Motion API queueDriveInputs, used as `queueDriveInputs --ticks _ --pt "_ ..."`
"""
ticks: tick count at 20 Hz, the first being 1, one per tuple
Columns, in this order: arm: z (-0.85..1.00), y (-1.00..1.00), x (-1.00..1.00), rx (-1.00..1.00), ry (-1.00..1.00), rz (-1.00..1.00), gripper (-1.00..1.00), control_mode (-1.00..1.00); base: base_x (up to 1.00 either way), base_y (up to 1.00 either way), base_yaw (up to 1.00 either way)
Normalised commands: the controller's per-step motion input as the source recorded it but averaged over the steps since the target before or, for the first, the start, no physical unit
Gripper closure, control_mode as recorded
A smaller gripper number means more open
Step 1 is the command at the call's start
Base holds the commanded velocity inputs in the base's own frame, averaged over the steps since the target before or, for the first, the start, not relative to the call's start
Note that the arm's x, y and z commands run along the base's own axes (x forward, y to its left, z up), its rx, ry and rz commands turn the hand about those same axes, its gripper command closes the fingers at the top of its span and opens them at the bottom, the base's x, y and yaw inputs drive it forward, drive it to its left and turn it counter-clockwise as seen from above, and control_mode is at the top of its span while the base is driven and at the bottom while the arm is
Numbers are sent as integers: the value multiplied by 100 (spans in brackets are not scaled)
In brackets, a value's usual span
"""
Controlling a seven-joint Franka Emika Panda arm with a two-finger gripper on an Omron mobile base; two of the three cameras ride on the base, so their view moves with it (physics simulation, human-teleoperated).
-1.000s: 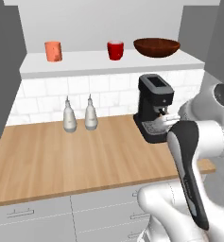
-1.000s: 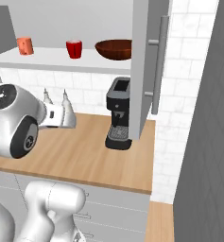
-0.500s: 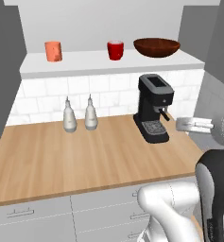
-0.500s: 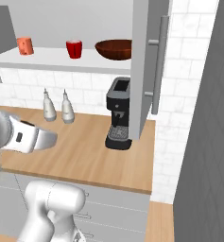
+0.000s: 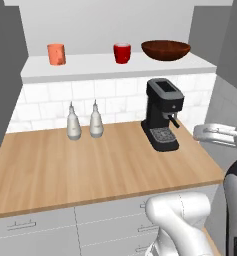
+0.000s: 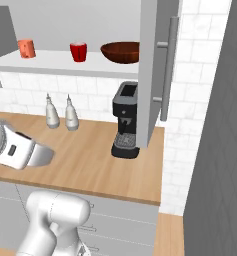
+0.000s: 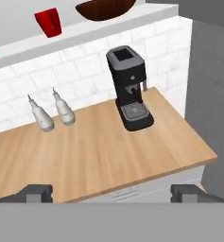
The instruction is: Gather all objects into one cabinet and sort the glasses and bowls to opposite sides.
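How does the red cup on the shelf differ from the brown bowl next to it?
The red cup is bright red; the brown bowl is dark reddish-brown. The red cup is narrow and about as tall as it is wide; the brown bowl is much broader and shallow. The brown bowl's sides curve in toward its base, the red cup's run nearly straight. Both stand upright on the white shelf.

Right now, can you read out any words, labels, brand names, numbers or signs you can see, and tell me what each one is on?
None can be read.
Coffee machine: no lettering shows on its black body.
Two white shaker bottles: plain, no labels.
Red cup, salmon-orange cup and dark brown bowl on the shelf: no print visible.
Robot arm: a faint mark at the lower right edge of the left base view, too small and blurred to read.
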Motion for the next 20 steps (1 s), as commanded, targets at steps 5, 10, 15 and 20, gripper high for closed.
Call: queueDriveInputs --ticks 5,10,15,20 --pt "-38 0 0 -5 32 31 -100 -100 0 0 0" --pt "-37 0 -8 -1 20 17 -100 -100 0 0 0" --pt "-7 4 -19 0 1 1 -100 -100 0 0 0" --pt "0 13 -14 -1 0 0 -100 -100 0 0 0"
